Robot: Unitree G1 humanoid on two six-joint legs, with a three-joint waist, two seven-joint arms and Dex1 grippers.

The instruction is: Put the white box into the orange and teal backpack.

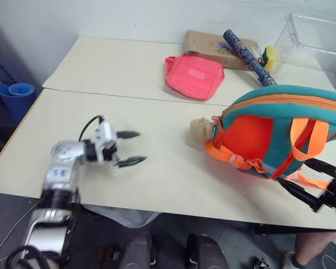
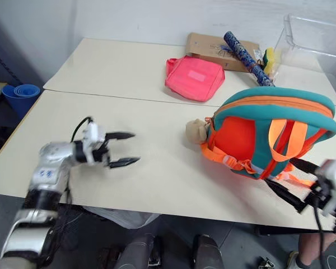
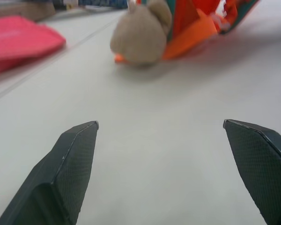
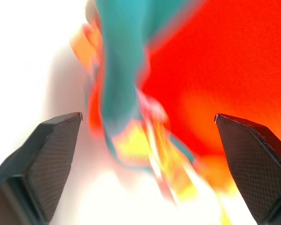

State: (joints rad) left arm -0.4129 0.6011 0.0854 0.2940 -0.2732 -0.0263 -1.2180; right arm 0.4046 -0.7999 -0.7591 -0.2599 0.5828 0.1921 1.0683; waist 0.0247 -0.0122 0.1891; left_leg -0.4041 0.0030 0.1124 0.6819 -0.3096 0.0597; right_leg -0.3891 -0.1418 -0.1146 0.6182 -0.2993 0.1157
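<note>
A: Left gripper [image 1: 132, 148], black two-fingered, jaws spread wide, nothing between them, low over bare cream bench [image 1: 157, 112]. Points at the tan plush toy [image 1: 200, 130].

B: Right one?

A: Right gripper [image 2: 295, 182] also spread wide, empty, at the bench's near right edge, just beside the small orange backpack with teal trim [image 1: 280, 131]. Straps and grey buckle hang right in front of its fingers.

B: White box?

A: Can't see it on the bench. Backpack lies on its side, bulging; box is likely inside already, but that's a guess, the opening is hidden.

B: So which step?

A: Looks like release, both grippers off the bag. If the box is in, next is just clearing the arms; otherwise it has to be found first.

B: Clutter?

A: Flat pink-red pouch [image 1: 194, 75] mid-bench, brown cardboard sheet [image 1: 215, 46], dark blue patterned roll [image 1: 247, 56], clear plastic bin [image 1: 313, 45] at the far right. All well apart from the grippers. Only snag risk: loose orange straps near the right fingers.
</note>
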